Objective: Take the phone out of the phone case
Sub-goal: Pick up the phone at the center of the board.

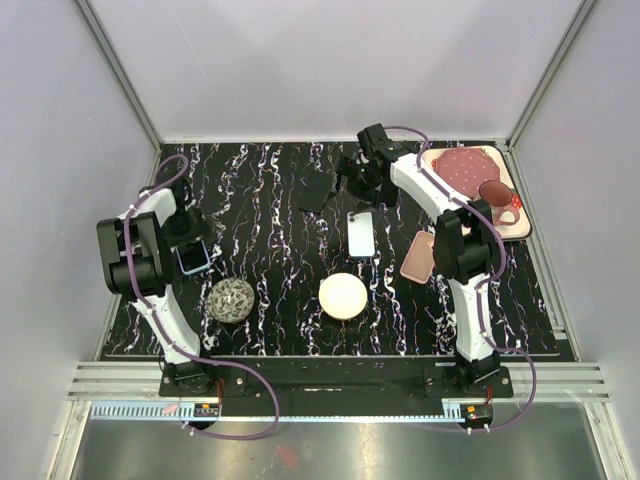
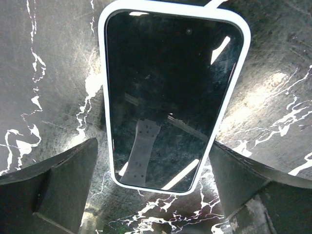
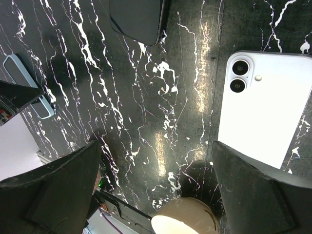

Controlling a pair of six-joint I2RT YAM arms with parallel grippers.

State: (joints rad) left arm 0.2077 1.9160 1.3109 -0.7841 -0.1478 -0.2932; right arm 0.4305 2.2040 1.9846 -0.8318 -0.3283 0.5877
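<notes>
Two left fingers (image 2: 58, 185) are spread wide, one on each side of the near end of the phone (image 2: 165, 97), and no contact with it can be seen. The phone is laid screen up on the bench (image 2: 44, 73), seated in its white-rimmed case (image 2: 103, 97), with its length running away from the fingertips. In the overhead view a woven ball (image 1: 232, 299) is seen near those fingers, on the arm-base side.

The right fingers (image 3: 58, 190) are likewise spread wide, with mostly bare bench between them. A cream round dish (image 3: 183, 219) is seen low in the wrist view, between the two fingers. A white phone (image 3: 265, 107), laid back up, is found just ahead of one fingertip. A dark flat item (image 3: 136, 17) lies farther ahead, toward the other finger's side. A pink case (image 1: 417, 257) and a tray (image 1: 522, 230) are placed well apart from both pairs of fingers.
</notes>
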